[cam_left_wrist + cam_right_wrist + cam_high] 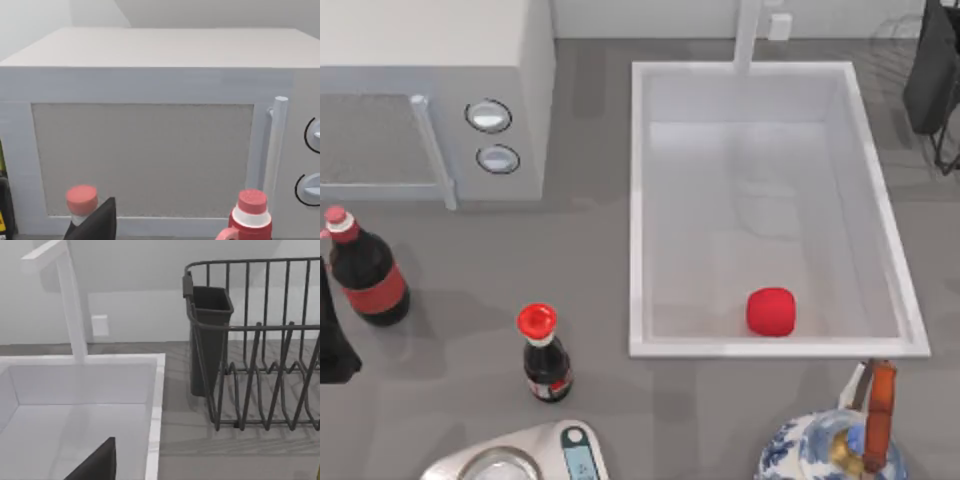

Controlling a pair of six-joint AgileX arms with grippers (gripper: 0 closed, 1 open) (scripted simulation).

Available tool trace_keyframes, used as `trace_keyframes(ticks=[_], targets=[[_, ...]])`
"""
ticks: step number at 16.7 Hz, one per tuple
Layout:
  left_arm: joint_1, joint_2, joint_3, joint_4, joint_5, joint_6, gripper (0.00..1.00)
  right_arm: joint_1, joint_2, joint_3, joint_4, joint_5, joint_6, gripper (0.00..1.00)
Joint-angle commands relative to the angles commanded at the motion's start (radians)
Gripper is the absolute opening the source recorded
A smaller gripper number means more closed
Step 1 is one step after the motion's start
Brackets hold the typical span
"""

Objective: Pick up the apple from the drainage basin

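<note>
The task looks to be at its very start: the apple [771,311] lies untouched on the pale floor of the drainage basin [638,210], close to the basin's near wall and somewhat right of its middle, with nothing gripping it. The left arm sits parked at the left edge of the counter [600,270], its wrist view facing the microwave [150,100]; a dark sliver of the left tool [95,222] shows there, but I cannot tell whether it is open or closed. The right arm is at the counter's right side, its wrist view looking over the basin's far corner toward the faucet [70,305] and the wire dish rack [260,365]; a dark sliver of the right tool [95,462] shows, and again I cannot tell its state. As a judgement, the right arm is the better placed: it would need to travel over the rim, descend inside the basin and close around the apple, keeping clear of the near wall just beside the fruit. Around the basin stand 2 dark bottles with red caps [365,270] [545,355], a kitchen scale [535,455] and a blue-and-white teapot [830,445], the last just outside the near rim; none lies over the apple.
</note>
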Motion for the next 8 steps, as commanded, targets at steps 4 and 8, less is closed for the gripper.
trace_keyframes(ticks=[4,8], targets=[[0.0,0.0,0.0,0.0,0.0,0.0,1.0,0.075,0.31,0.252,-0.166,0.0,0.077,1.0],[0.0,0.0,0.0,0.0,0.0,0.0,1.0,0.167,0.726,0.566,-0.372,0.001,0.174,1.0]])
